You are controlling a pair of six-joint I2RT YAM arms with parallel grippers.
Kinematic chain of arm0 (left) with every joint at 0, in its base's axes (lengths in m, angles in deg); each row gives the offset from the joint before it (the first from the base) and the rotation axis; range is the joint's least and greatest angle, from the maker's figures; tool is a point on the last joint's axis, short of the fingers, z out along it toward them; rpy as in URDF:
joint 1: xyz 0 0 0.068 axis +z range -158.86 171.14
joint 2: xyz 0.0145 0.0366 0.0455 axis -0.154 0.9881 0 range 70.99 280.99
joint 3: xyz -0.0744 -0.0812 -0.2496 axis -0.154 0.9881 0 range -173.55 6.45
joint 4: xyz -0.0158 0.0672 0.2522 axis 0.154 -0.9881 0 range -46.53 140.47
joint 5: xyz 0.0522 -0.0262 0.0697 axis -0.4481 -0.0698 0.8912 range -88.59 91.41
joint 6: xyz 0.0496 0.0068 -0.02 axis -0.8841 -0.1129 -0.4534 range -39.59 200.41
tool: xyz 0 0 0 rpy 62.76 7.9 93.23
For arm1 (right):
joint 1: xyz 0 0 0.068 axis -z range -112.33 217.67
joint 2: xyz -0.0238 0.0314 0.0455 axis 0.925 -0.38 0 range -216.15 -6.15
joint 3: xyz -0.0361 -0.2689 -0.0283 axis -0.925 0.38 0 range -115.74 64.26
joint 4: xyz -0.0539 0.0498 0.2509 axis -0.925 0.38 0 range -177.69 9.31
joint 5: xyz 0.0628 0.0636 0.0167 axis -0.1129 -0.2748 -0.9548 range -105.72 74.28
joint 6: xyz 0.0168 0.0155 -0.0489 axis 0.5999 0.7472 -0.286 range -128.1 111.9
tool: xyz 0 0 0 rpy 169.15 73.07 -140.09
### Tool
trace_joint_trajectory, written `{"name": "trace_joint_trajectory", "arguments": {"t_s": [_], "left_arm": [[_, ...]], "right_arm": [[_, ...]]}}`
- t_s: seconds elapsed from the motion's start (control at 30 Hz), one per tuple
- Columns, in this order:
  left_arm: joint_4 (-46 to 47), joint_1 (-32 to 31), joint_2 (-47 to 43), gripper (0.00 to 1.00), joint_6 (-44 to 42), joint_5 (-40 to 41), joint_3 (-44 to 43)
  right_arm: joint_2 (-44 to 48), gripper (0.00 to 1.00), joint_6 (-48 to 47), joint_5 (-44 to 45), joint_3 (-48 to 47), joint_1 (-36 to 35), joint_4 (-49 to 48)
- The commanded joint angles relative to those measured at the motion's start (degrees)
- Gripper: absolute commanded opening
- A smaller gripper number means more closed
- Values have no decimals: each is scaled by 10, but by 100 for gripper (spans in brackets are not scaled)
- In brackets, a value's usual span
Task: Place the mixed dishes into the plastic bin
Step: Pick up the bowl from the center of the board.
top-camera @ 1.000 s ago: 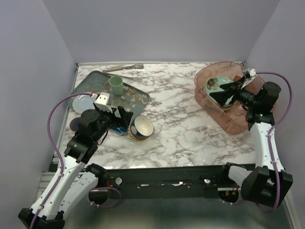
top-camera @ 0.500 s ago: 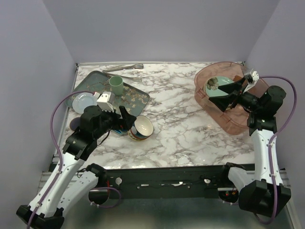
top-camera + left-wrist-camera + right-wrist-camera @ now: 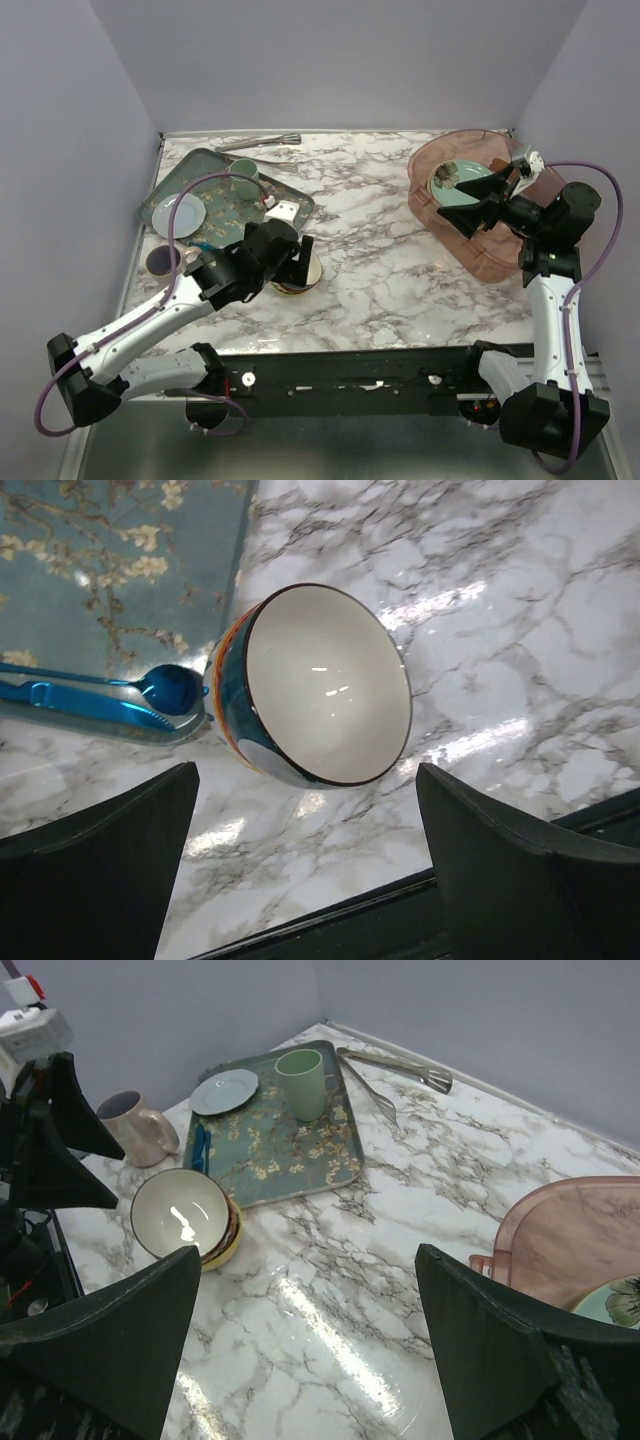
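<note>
Bowl is sitting on the surface, left gripper hovering above it, jaws wide apart. The right gripper is hanging far from the bowl, jaws spread too.

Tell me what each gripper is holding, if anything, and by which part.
Nothing is held. The left gripper stands open above the bowl; the right gripper is open and empty.
</note>
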Motion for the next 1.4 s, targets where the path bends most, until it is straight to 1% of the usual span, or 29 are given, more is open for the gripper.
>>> {"name": "trace_joint_trajectory", "arguments": {"t_s": [0.0,0.07,0.27,0.3,0.33,0.53,0.6,0.63,0.67,0.7,0.77,0.8,0.87,0.9,1.07,1.2,1.37], "left_arm": [[-77,-26,57,99,19,139,-26],[-78,-27,72,99,20,152,-34],[-87,-31,150,75,14,178,-63],[-89,-32,166,67,12,179,-65],[-90,-32,172,62,12,181,-69],[-96,-36,209,58,4,203,-83],[-98,-35,218,53,2,207,-87],[-99,-36,227,53,1,210,-89],[-100,-36,232,50,-2,212,-90],[-101,-36,236,44,-2,217,-91],[-101,-36,245,43,-3,219,-92],[-102,-36,247,37,-4,220,-92],[-102,-36,250,34,-4,218,-93],[-101,-36,250,31,-6,218,-94],[-101,-38,248,20,-8,214,-99],[-100,-42,237,9,-8,211,-105],[-95,-44,212,1,-11,202,-115]], "right_arm": [[3,96,4,-15,6,-1,-7],[2,96,5,-15,7,-1,-8],[-3,96,6,-16,7,-1,-8],[-2,96,5,-15,7,-1,-8],[-2,96,6,-15,7,-1,-8],[-4,96,5,-16,7,-1,-8],[-4,96,6,-16,7,-1,-7],[-5,96,6,-16,7,-1,-8],[-4,96,7,-16,7,-1,-7],[-4,96,8,-16,7,-1,-8],[-4,96,7,-16,7,-1,-8],[-4,96,7,-15,7,-1,-8],[-5,96,8,-17,7,-1,-8],[-5,96,10,-17,6,-1,-7],[-6,96,12,-20,6,-1,-8],[-6,96,12,-20,6,-1,-8],[-6,96,12,-21,6,-1,-8]]}}
